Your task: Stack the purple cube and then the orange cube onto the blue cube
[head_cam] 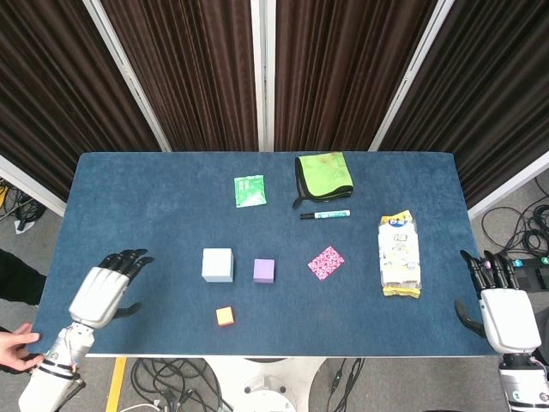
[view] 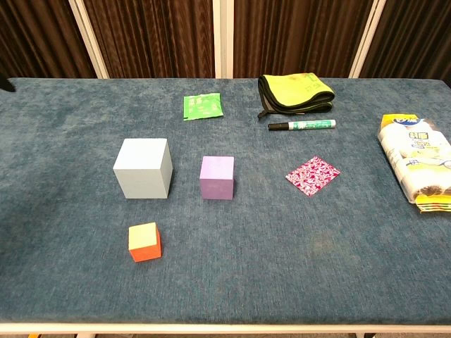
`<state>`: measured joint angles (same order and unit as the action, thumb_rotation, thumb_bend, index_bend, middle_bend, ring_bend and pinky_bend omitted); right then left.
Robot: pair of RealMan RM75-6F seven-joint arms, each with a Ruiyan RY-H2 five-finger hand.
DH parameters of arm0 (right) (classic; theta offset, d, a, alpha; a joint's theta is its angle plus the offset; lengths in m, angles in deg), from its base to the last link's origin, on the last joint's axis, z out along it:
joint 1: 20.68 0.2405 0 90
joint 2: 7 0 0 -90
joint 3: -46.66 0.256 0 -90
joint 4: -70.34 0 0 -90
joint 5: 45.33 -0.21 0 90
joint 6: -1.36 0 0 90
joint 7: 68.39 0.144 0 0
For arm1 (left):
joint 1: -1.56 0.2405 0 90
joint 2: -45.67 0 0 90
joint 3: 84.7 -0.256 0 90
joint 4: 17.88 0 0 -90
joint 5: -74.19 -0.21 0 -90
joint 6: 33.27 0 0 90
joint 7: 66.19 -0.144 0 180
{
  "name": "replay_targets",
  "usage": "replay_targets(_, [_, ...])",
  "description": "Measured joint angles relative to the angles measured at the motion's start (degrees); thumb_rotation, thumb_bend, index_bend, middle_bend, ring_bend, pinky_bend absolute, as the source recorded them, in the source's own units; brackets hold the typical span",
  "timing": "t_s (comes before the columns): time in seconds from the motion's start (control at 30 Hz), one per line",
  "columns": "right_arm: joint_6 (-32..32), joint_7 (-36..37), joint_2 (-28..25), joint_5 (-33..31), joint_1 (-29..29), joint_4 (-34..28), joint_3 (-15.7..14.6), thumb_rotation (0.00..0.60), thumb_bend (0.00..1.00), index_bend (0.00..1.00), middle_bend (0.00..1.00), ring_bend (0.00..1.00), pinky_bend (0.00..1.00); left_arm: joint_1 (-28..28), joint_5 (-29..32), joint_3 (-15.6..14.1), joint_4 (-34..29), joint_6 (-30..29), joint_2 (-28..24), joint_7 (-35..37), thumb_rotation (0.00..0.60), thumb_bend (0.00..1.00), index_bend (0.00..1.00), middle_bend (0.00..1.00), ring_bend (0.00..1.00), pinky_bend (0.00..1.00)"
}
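The pale blue cube [head_cam: 217,264] [view: 144,168] stands mid-table, with the smaller purple cube [head_cam: 264,270] [view: 217,177] just to its right. A small orange cube [head_cam: 226,316] [view: 145,241] sits nearer the front edge, in front of the blue one. My left hand [head_cam: 109,287] hovers at the table's front left corner, fingers apart and holding nothing, well left of the cubes. My right hand [head_cam: 503,311] is off the front right corner, fingers spread, empty. Only a fingertip of my left hand shows in the chest view.
A green packet [head_cam: 250,190], a folded green cloth [head_cam: 324,174] and a marker [head_cam: 324,215] lie toward the back. A patterned pink square [head_cam: 326,263] and a snack bag [head_cam: 400,254] lie to the right. A person's hand [head_cam: 15,348] shows at the lower left.
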<state>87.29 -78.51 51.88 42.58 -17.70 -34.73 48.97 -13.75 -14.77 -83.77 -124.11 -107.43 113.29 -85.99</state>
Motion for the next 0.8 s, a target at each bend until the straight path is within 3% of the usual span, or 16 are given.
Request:
replay_targets(0.57, [0.61, 2.29, -0.93, -0.19, -0.36, 0.13, 0.3, 0.6, 0.27, 0.0, 0.17, 0.0, 0.0, -5.27, 6.92, 2.56, -8.48, 5.73, 5.35, -16.13, 0.6, 0.13, 0.28, 0.29, 0.2, 0.27])
replay_targets(0.67, [0.59, 2.9, -1.29, -0.77, -0.34, 0.01, 0.63, 0.6, 0.27, 0.0, 0.17, 0.0, 0.0, -6.85, 10.43, 3.8, -10.89, 6.4, 7.22, -21.9, 0.6, 0.13, 0.28, 0.3, 0.2, 0.27])
replay_targets(0.8, [0.95, 3.95, -1.71, -0.72, -0.46, -0.09, 0.81, 0.6, 0.27, 0.0, 0.17, 0.0, 0.0, -9.28, 19.59, 5.95, -14.54, 6.03, 10.97, -30.82, 0.6, 0.13, 0.28, 0.3, 0.2, 0.27])
